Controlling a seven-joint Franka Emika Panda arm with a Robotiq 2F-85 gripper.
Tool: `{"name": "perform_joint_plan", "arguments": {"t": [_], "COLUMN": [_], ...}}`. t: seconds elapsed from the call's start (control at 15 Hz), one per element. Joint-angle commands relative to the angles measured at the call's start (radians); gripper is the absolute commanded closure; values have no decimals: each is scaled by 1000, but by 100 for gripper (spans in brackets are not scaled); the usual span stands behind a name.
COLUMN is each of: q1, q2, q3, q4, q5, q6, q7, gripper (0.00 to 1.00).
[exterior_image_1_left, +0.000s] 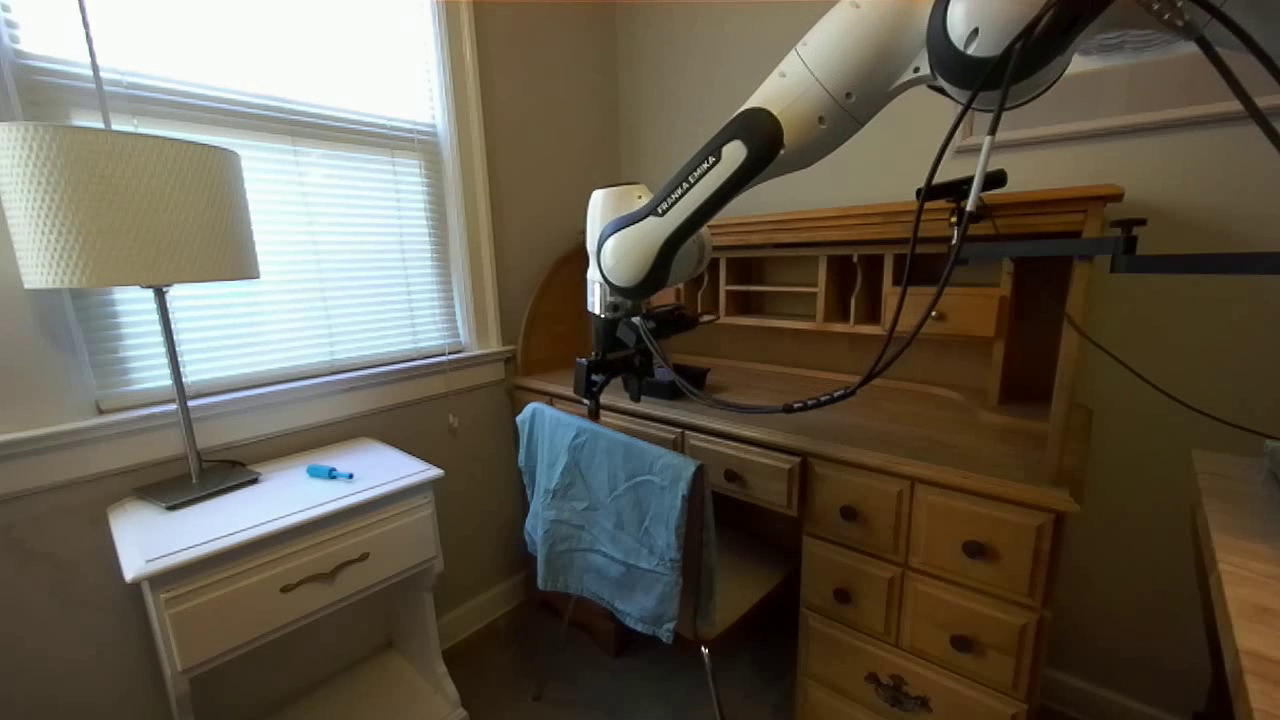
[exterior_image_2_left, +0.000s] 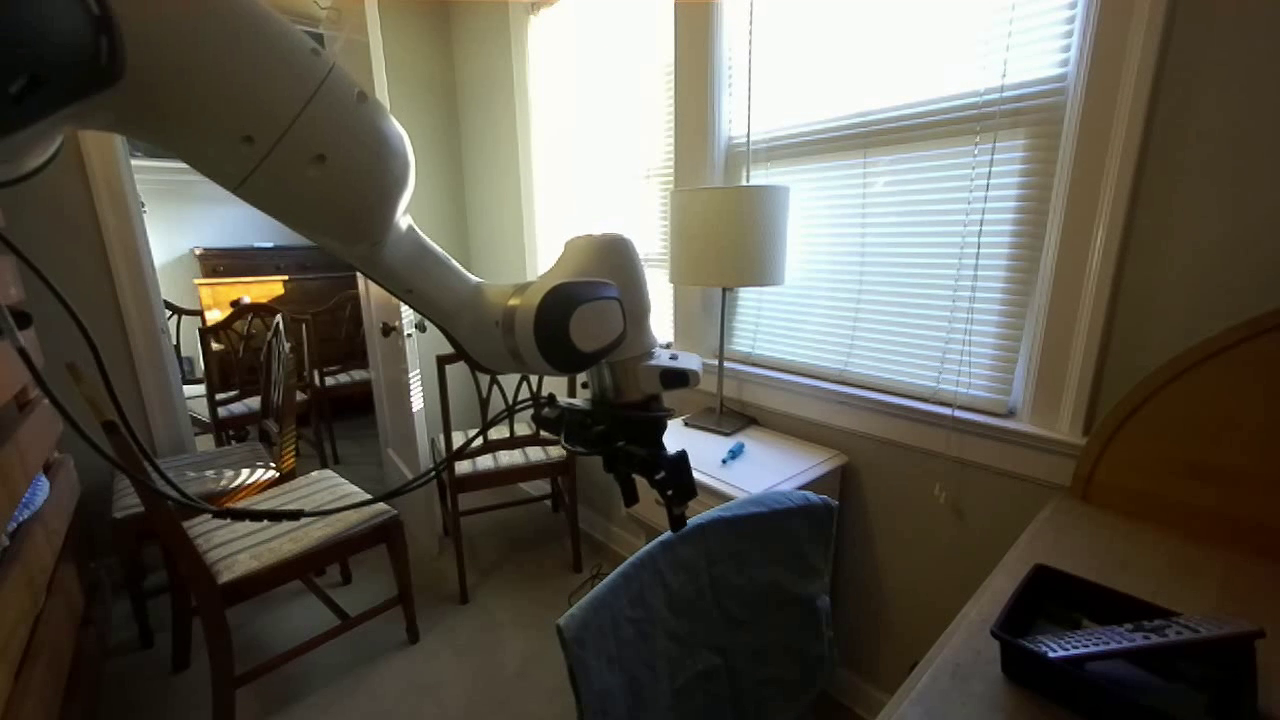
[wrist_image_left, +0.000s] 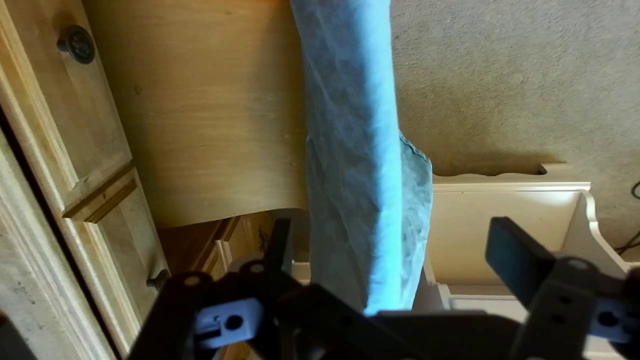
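The end effector (wrist_image_left: 387, 240) stands wide, gripping nothing, near the blue cloth (exterior_image_1_left: 610, 515) draped over a chair (exterior_image_1_left: 752, 575) at lower centre in an exterior view. The cloth should be light and limp; its top fold seems the best hold.

a home: table lamp (exterior_image_1_left: 130, 205), white nightstand (exterior_image_1_left: 290, 545), wooden desk (exterior_image_1_left: 880, 430), striped chairs (exterior_image_2_left: 290, 525).

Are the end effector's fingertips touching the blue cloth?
Apart. The wrist view shows the end effector open, with a visible gap between each of its fingertips and the blue cloth.
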Motion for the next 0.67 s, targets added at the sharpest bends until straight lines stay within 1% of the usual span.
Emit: {"name": "perform_joint_plan", "arguments": {"t": [0.0,0.27,0.6], "q1": [4,9,6], "q2": [23,62,100], "q3": [-5,-19,-14], "q4": [31,81,124], "q5": [-1,-6,-9], "q6": [-8,-8,-6], "q7": [1,6,-12], "gripper": [0,0,0]}}
